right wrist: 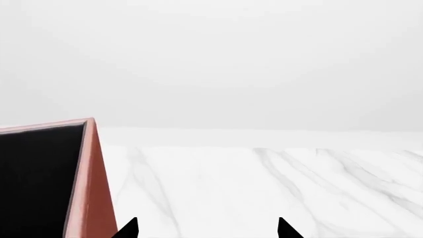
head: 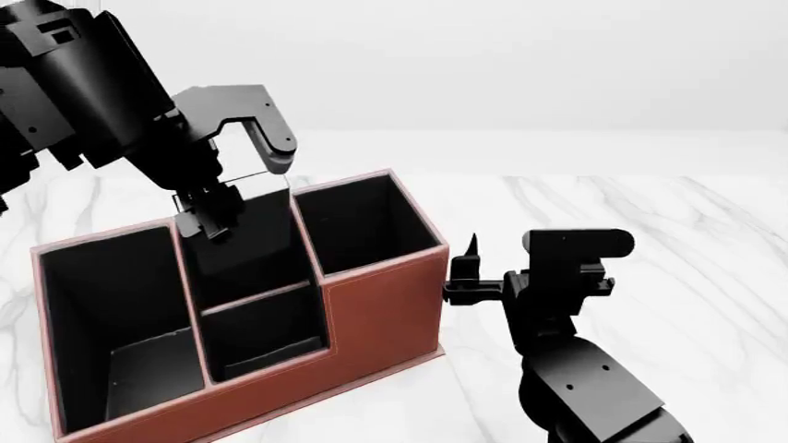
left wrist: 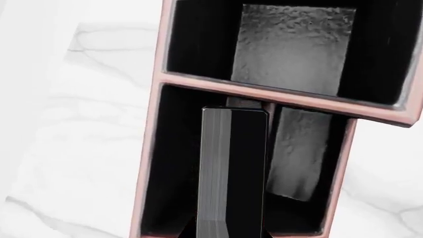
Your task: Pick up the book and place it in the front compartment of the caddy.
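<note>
- Left gripper [head: 209, 214] is clamped on the book [head: 246, 235], one finger on each cover at the upper end. The book hangs upright, straight down from the jaws.
- Judgement: the edge-on, vertical hold suits the slot. A thin hardcover enters a narrow box most easily end first.
- Left wrist view: the book [left wrist: 233, 168] extends away from the jaws into a narrow compartment of the caddy [left wrist: 158, 148]. White page edges and one black cover are both visible. Clearance shows on both sides of the book.
- Whether the book's lower end touches the compartment floor, I cannot tell.
- Caddy [head: 369, 309], head view: large compartment on the left-arm side, two stacked middle cells, one far cell on the right-arm side. All show black lining. Only the cell below the left jaws holds anything, namely the book.
- Right gripper [head: 471, 263] sits just beside the caddy's outer wall, holding nothing. Right wrist view shows its two fingertips well apart, so the jaws are wide open, with the caddy corner [right wrist: 82, 178] off to one side.
- Judgement: placement is nearly complete. Release remains.
</note>
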Available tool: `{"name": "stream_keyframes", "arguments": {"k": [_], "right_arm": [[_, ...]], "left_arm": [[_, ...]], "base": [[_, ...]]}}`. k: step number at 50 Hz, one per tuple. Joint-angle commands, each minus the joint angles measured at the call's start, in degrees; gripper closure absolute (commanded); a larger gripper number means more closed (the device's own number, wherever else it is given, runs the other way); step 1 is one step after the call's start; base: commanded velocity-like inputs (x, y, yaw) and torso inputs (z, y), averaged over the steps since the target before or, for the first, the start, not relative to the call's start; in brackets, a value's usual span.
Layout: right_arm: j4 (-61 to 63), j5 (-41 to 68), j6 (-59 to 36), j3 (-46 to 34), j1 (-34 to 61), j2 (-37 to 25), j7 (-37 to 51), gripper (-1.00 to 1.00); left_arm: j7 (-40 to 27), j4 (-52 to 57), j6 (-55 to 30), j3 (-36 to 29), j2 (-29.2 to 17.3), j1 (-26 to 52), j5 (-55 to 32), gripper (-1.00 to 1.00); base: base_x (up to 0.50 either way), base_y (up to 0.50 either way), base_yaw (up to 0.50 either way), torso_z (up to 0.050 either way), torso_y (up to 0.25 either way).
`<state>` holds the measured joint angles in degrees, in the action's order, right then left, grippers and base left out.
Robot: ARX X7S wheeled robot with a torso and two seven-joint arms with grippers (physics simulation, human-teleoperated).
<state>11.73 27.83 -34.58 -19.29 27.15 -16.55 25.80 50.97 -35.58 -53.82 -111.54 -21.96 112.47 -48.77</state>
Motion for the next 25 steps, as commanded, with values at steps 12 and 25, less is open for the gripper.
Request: {"name": "stream_keyframes", "arguments": {"k": [12, 25], "right_arm": [[-0.68, 0.44, 0.49, -0.12, 0.08, -0.23, 0.04, -1.0], [-0.59, 0.69, 0.56, -0.33, 0.1, -0.33, 0.18, -1.0]], "left_arm": [[0.35, -4.71, 3.56, 0.42, 0.81, -2.93, 1.82, 1.0], [0.02, -6.01, 5.67, 0.92, 0.54, -4.78, 2.22, 1.0]], "base": [[0.0, 0.0, 0.0, 0.001, 0.001], [0.0, 0.0, 0.0, 0.0, 0.002]]}}
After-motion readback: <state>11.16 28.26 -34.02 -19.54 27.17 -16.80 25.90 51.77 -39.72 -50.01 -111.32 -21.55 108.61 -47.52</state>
